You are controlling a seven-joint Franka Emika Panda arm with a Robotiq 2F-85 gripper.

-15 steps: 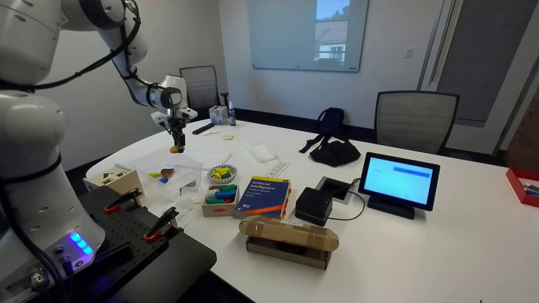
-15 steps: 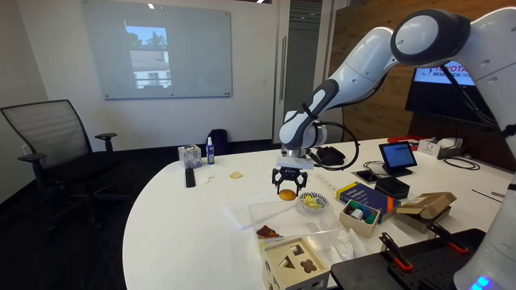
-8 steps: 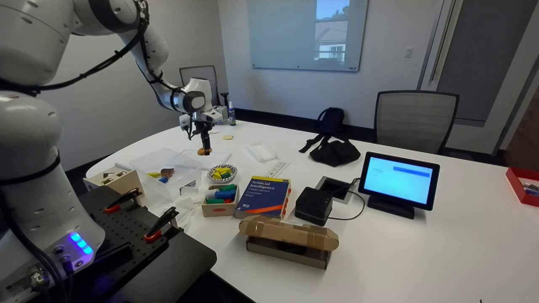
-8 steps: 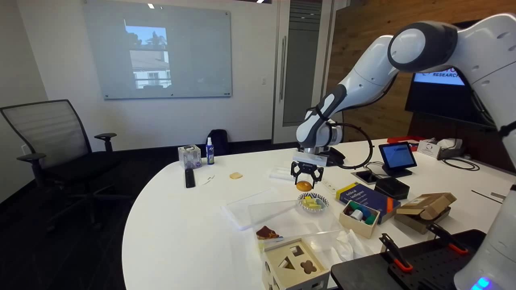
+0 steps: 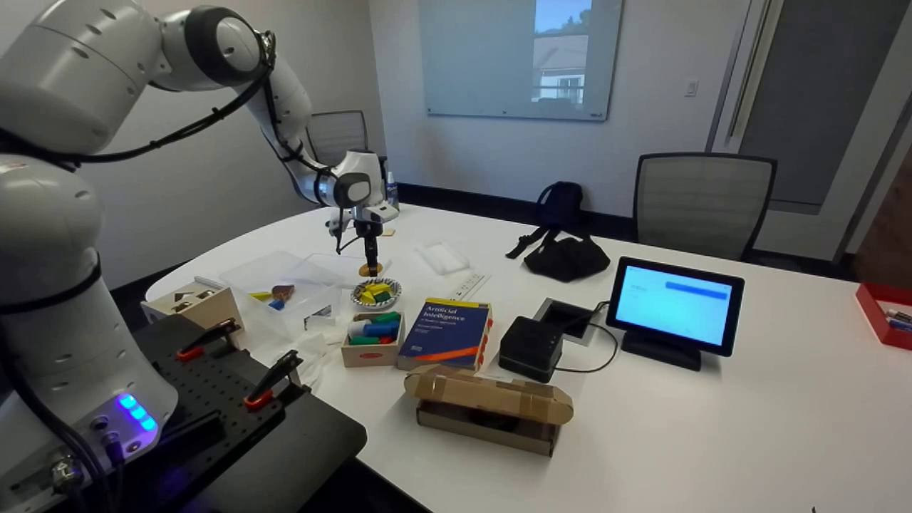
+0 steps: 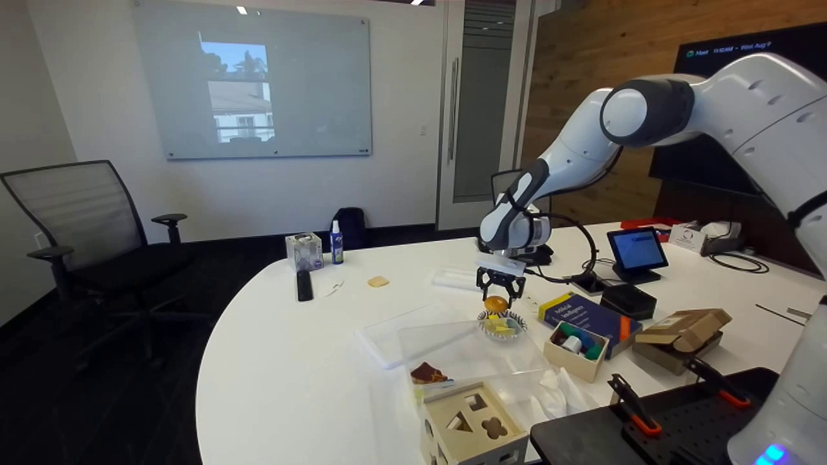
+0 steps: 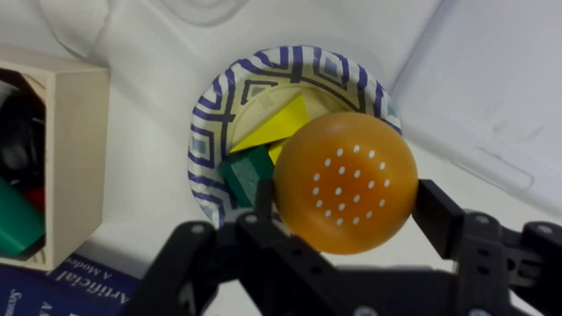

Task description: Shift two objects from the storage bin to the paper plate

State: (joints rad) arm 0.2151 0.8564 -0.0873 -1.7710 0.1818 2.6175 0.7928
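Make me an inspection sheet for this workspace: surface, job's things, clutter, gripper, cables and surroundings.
Surface: white table.
Storage bin: clear, holding coloured pieces.
Paper plate: patterned rim, yellow blocks and green block in it.
Orange toy bun: held, overlapping the paper plate's rim in the wrist view; contact unclear.
Clutter: shape-sorter box, Artificial Intelligence book, cardboard box, wooden box of coloured blocks, black box, touchscreen.
Gripper: jaws shut on the orange toy bun.
Cables: black cable along the robot arm; black cord looping beside the touchscreen.
Surroundings: office chair, whiteboard, wall display.
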